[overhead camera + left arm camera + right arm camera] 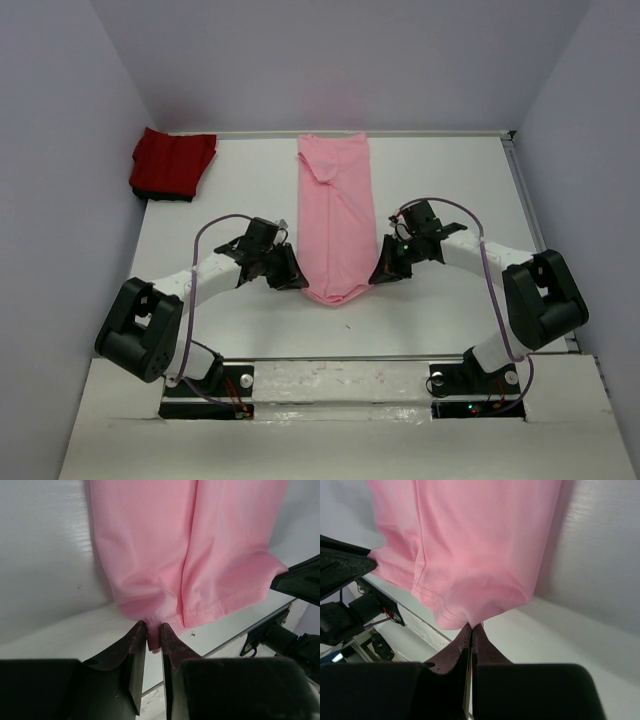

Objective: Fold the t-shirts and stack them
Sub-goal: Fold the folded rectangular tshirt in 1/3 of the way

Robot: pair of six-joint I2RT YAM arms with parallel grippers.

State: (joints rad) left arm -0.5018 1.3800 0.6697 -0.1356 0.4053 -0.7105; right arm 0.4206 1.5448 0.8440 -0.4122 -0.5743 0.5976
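Two t-shirts are on the white table [450, 190]. The pink t-shirt [335, 215] lies folded lengthwise into one long narrow strip down the middle, running from the back edge toward the arms. The red t-shirt [172, 163] sits folded in the far left corner, well apart from it.

Two arms are both at the pink strip's near end. The left arm [215, 270] comes in from the left with its elbow bent and forearm low. The left gripper [295, 280] is at the near left corner of the hem. On the left wrist camera its jaws stand a sliver apart, pinching a small tuck of pink cloth.

The right arm [480, 255] mirrors it from the right, with the right gripper [382, 272] at the near right corner. On the right wrist camera its fingers are pressed tight together, nipping the pink hem where it gathers to a point, and the cloth there bulges up off the table.
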